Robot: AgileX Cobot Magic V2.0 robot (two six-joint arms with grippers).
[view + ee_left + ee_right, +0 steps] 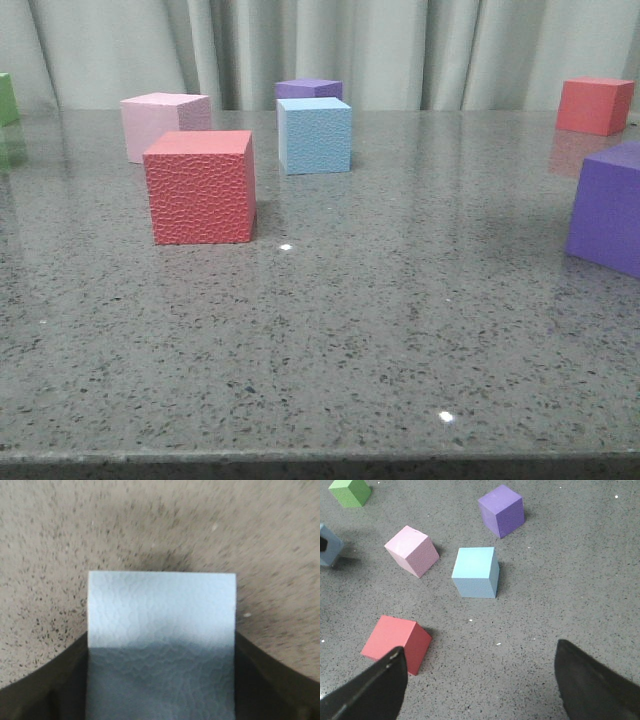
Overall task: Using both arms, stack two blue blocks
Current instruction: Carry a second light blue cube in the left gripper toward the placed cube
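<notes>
Left gripper (161, 690) was clamped on one blue block (161, 630): in the left wrist view the cube filled the space between the two dark fingers (45, 690), both side faces flush against them, its far half lit and its near half in shadow. Speckled bench (160, 525) showed beyond it, blurred, with a soft shadow at the cube's far edge. I couldn't tell from that view whether the block was resting on the bench or lifted off it.

Right gripper (480, 680) was spread wide with nothing between the fingers (375, 690), held well above the bench and looking down on the cubes at an angle. Neither arm showed in the front view.

The other blue block (314, 135) sat flat on the bench (400, 330), mid-back in the front view, just in front of a purple cube (309, 89). In the right wrist view I saw that same blue block (476, 572) beyond the open fingers, standing apart from the rest. A pink cube (165, 123) sat to its left, and a red cube (200, 187) was nearer the camera, left of centre. Another red cube (594, 105) was far back right, a second purple cube (608, 205) at the right edge, and a green cube (8, 98) at the far left edge.

A greyish-blue cube (329, 545) was cut off at the edge of the right wrist view with something dark against it; I couldn't tell more.
</notes>
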